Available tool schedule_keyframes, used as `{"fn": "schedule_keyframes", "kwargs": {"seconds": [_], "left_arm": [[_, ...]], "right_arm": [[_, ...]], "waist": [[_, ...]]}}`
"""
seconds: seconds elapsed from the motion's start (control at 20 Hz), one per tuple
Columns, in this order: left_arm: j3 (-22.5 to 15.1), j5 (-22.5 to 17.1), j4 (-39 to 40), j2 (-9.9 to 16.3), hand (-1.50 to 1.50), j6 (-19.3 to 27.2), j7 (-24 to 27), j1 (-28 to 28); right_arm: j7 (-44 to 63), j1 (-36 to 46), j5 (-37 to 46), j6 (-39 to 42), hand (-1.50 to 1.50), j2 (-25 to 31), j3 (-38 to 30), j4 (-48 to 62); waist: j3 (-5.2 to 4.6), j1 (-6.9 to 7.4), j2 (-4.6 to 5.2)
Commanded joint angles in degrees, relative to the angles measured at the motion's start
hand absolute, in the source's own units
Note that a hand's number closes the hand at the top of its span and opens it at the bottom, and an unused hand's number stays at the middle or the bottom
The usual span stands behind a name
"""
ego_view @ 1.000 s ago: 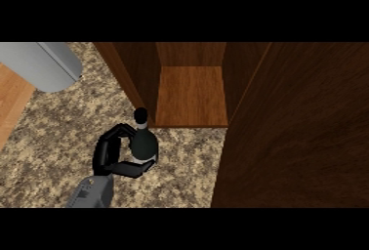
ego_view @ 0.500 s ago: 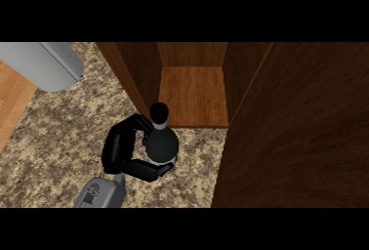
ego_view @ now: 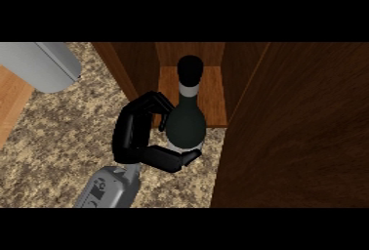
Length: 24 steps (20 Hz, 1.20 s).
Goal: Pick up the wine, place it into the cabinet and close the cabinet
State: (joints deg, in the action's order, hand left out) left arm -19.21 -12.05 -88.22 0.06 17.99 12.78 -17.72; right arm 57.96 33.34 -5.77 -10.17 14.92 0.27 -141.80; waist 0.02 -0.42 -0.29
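The black left hand (ego_view: 140, 141) curls round the dark glass wine bottle (ego_view: 186, 114), upright at the mouth of the open brown wooden cabinet (ego_view: 198, 100). Carry it toward twelve o'clock, neck clear of the side walls; its height above the shelf seems uncertain.

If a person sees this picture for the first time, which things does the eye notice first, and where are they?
First comes the dark wine bottle at the centre, with a black hand curled round its body and its neck pointing into the open wooden cabinet. Next is the large dark cabinet door, which fills the right side. A grey rounded object lies on the speckled counter at the upper left.
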Motion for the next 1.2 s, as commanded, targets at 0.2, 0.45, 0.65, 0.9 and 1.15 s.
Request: {"fn": "schedule_keyframes", "kwargs": {"seconds": [0.2, 0.45, 0.65, 0.9, 1.15], "left_arm": [[0.21, -0.41, 1.06, -0.06, 1.5, 11.3, -12.97, -14.19], [3.93, -0.81, 4.15, 1.89, 1.5, 8.83, -12.57, -16.09], [0.77, -2.11, 13.73, -0.05, 1.5, 14.19, -5.84, -21.03], [1.61, 3.97, 13.7, 1.92, 1.5, 10.57, -6.33, -19.35], [2.94, 2.14, 27.11, -0.04, 1.5, 12.7, -0.96, -27.1]], "right_arm": [[4.42, -2.11, -4.63, 0.91, -1.5, 0.83, -1.2, -5.98], [4.81, -2.62, -5.21, 0.66, -1.5, 0.69, -2.38, -8.41], [-0.52, -5.83, -6.91, 3.02, -1.5, -0.19, -3.42, -5.68], [0.1, -5.97, -7.85, 3.55, -1.5, 0.37, -5.64, -5.96], [4.07, 0.41, -4.66, 1.03, -1.5, 0.18, -2.41, -5.33]], "waist": [[0.0, -0.4, 0.1], [-0.01, -0.14, 0.08], [0.01, -0.73, 0.36], [0.01, -0.08, 0.16], [-0.06, -0.99, 0.34]]}}
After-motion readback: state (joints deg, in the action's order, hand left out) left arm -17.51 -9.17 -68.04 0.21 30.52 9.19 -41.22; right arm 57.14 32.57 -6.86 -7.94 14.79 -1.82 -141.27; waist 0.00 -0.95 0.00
